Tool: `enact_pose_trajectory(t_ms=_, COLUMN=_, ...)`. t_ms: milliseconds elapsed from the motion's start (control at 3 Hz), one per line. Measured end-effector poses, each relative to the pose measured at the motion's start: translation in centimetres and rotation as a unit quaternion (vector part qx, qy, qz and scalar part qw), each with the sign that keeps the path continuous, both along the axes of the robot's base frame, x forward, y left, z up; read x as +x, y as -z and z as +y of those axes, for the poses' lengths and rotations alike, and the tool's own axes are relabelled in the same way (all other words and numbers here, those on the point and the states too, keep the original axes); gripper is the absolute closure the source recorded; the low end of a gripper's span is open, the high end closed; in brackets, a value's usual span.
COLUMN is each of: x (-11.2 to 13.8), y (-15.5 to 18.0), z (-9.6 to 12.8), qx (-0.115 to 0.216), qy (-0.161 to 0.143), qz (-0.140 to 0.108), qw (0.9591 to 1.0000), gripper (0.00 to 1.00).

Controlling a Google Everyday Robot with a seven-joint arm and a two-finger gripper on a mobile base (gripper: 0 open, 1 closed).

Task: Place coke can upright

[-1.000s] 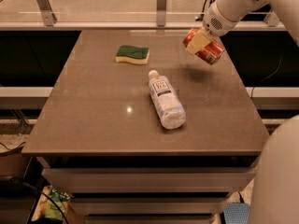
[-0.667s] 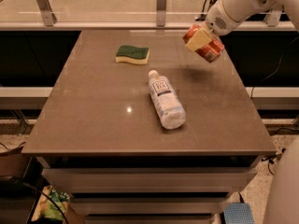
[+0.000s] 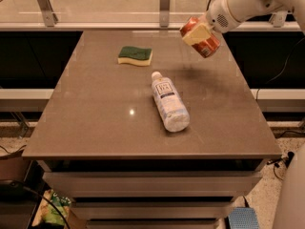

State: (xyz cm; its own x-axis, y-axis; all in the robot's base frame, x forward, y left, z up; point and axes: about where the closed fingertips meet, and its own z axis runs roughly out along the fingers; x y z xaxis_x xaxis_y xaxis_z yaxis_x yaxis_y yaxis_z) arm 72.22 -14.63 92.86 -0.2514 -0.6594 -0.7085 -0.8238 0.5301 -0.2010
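Note:
The red coke can (image 3: 206, 43) hangs tilted in the air above the far right part of the brown table (image 3: 105, 113). My gripper (image 3: 197, 32) is shut on the coke can, with a cream finger (image 3: 197, 33) across its side. The white arm comes in from the upper right. The can's silver end points up and to the left. A faint shadow lies on the table below it.
A clear plastic bottle (image 3: 168, 101) with a white label lies on its side at the table's middle. A green and yellow sponge (image 3: 136, 55) lies at the far middle. A metal railing (image 3: 164, 6) runs behind the table. Drawers sit below the tabletop.
My gripper has lifted the coke can a little higher and slightly left, still above the far right of the table. The bottle and sponge have not moved.

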Motion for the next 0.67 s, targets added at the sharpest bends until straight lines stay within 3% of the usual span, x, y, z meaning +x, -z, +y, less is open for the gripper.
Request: enact_pose_trajectory(t_ms=667, x=1.58, y=0.15, z=0.59, qx=0.094, qy=-0.011, qz=0.005, qw=0.9955, gripper=1.0)
